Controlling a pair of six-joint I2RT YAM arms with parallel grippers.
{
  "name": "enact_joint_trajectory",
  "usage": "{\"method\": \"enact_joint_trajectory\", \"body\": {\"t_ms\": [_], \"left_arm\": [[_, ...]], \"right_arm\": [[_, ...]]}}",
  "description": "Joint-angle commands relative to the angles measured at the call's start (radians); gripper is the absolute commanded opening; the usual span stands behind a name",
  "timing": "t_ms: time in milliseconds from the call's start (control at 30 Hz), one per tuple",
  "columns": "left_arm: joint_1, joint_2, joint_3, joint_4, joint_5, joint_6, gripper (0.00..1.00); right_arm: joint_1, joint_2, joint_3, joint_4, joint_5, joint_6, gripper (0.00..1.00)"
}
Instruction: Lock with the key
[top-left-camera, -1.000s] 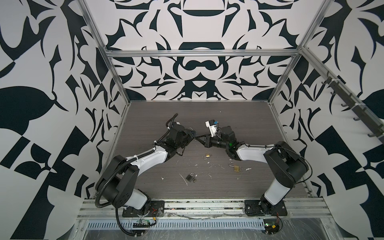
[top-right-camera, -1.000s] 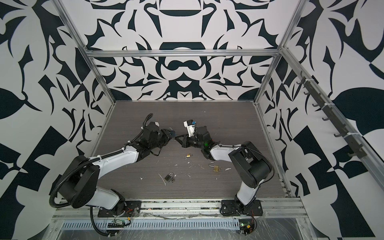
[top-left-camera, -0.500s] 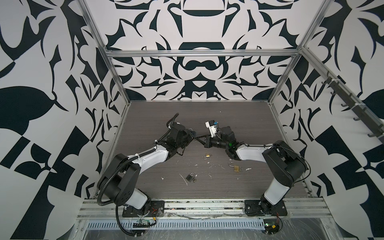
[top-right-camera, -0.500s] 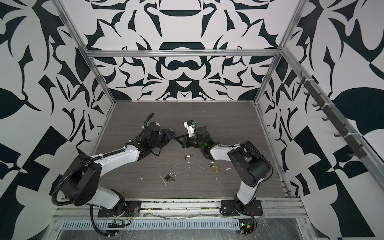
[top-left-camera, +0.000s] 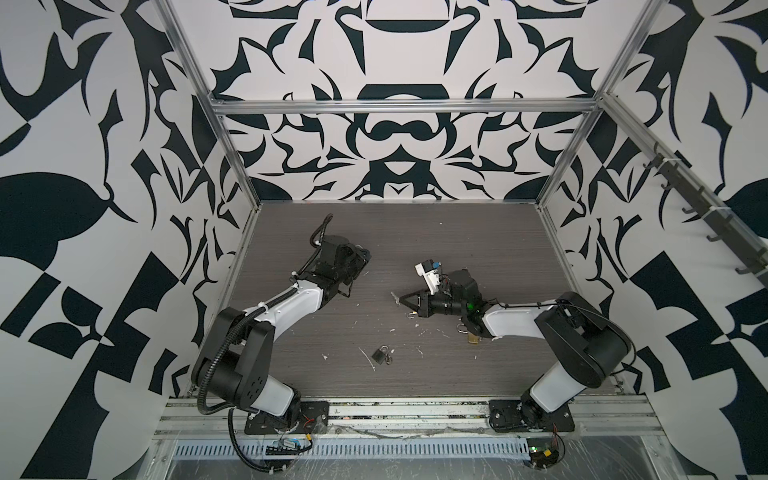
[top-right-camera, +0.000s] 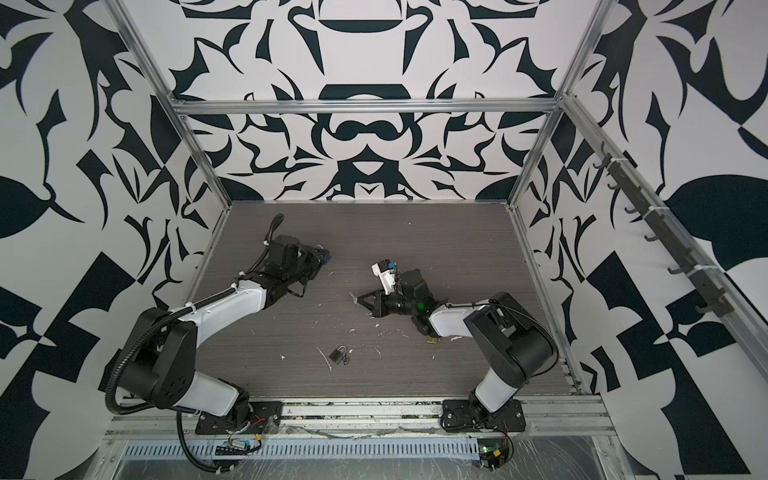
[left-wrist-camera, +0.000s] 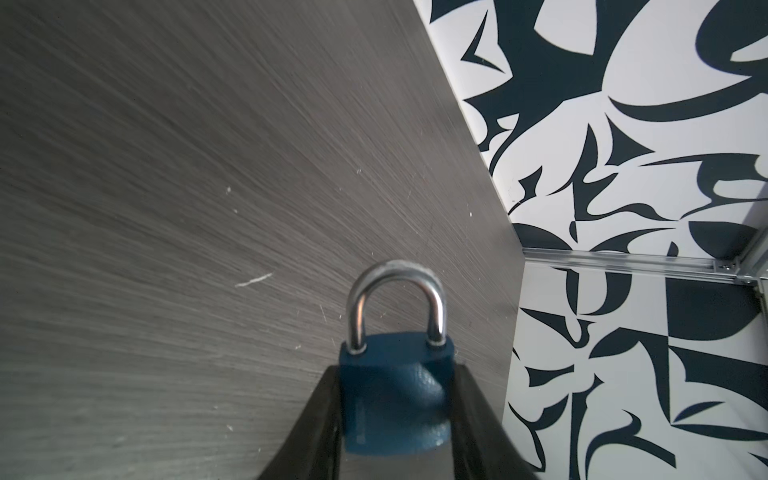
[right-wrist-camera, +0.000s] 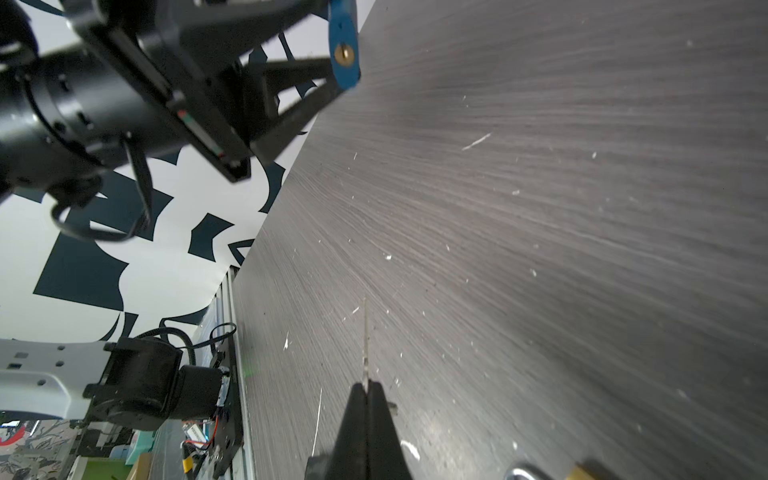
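A blue padlock (left-wrist-camera: 392, 399) with its silver shackle (left-wrist-camera: 395, 291) seated in the body sits between the fingers of my left gripper (left-wrist-camera: 395, 370), which is shut on it. In both top views that gripper (top-left-camera: 360, 259) (top-right-camera: 322, 259) hovers left of centre. The lock's underside with its brass keyhole (right-wrist-camera: 344, 52) shows in the right wrist view. My right gripper (right-wrist-camera: 367, 386) is shut on a thin key (right-wrist-camera: 365, 340) that sticks out past its tips. In a top view the key (top-left-camera: 395, 296) points left toward the lock, a clear gap away.
A black padlock (top-left-camera: 380, 355) (top-right-camera: 338, 354) with a key lies on the dark wood table near the front. A brass padlock (top-left-camera: 471, 337) (right-wrist-camera: 590, 471) lies partly under the right arm. A small metal piece (top-left-camera: 411, 314) and white scraps dot the middle.
The two grippers have drawn apart: the left one with the lock went back to the left, and the right one with the key sank toward the front.
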Motion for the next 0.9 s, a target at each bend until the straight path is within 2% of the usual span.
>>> {"method": "enact_joint_trajectory", "body": {"t_ms": [0,200,367,600,767,867], "left_arm": [[-0.012,-0.025,0.072,-0.065,0.008,0.086,0.00],[-0.106,0.069,0.203,-0.297,0.022,0.264,0.00],[-0.211,0.211,0.365,-0.480,0.023,0.476,0.00],[-0.257,0.412,0.592,-0.733,0.047,0.798,0.00],[-0.257,0.517,0.677,-0.836,0.019,0.890,0.00],[-0.257,0.547,0.685,-0.833,-0.018,0.922,0.00]], "right_arm": [[-0.010,-0.101,-0.002,-0.064,0.071,-0.043,0.00],[-0.104,-0.230,0.026,-0.292,0.223,-0.057,0.00],[-0.179,-0.319,0.045,-0.430,0.321,-0.080,0.00],[-0.206,-0.364,0.026,-0.466,0.339,-0.089,0.00],[-0.206,-0.350,0.015,-0.454,0.339,-0.074,0.00],[-0.207,-0.338,0.015,-0.447,0.334,-0.070,0.00]]}}
